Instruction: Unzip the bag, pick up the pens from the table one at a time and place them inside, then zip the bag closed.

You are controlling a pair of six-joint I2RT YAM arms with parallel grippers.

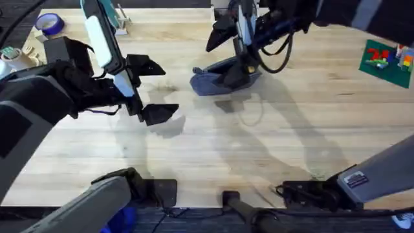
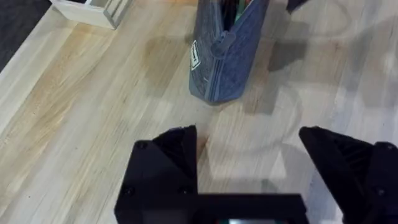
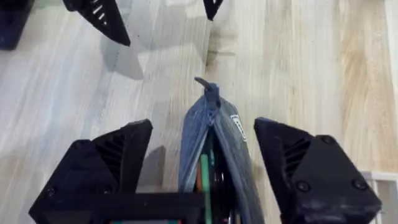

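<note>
The grey-blue bag [image 1: 217, 81] lies on the table [image 1: 272, 149] at the far middle, its zipper open. In the right wrist view the bag [image 3: 217, 134] shows a green pen [image 3: 203, 174] inside its mouth, with the small pull tab [image 3: 208, 90] sticking out at its end. My right gripper [image 3: 205, 165] is open and straddles the bag, one finger on each side without touching it. Pens [image 2: 233, 6] also show in the bag [image 2: 227, 59] in the left wrist view. My left gripper [image 2: 249, 158] is open and empty, hovering over bare wood to the left of the bag.
A white tray box [image 2: 93, 9] stands at the far middle edge of the table. A purple tape roll [image 1: 50, 24] lies near the far left corner. A green plate with coloured bricks [image 1: 388, 61] sits at the far right.
</note>
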